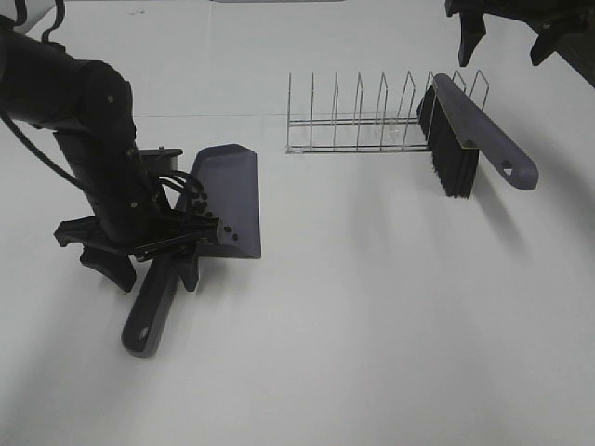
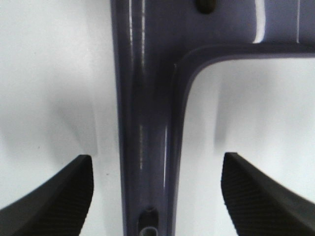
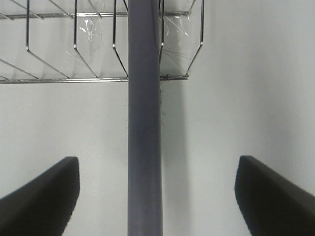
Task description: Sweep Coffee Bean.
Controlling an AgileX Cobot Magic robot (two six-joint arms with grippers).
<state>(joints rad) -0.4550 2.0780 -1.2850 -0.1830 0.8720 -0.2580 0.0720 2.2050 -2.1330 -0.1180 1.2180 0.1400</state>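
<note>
The left gripper (image 1: pixel 153 269) hangs low over a white table (image 1: pixel 372 353), its jaws spread wide; between them runs the handle of a grey-purple dustpan (image 1: pixel 228 195), which lies flat on the table with its pan ahead of the gripper; in the left wrist view the gripper (image 2: pixel 155 196) shows two dark ribbed fingers (image 2: pixel 54 199), one on each side of the dustpan (image 2: pixel 147 123), with bare table showing between each finger and the handle, so nothing is pinched. The right gripper (image 1: pixel 509 35) is also wide open and holds nothing; in the right wrist view the gripper (image 3: pixel 157 196) has the long handle of a brush (image 3: pixel 144 147) centred between its fingers (image 3: pixel 44 196), well apart from both; ahead of it stands a wire rack (image 3: pixel 74 59). From above, the brush (image 1: pixel 483 130) leans on the end of the wire rack (image 1: pixel 363 121), black bristles hanging down. A few dark coffee beans can be made out on the dustpan's pan.
</note>
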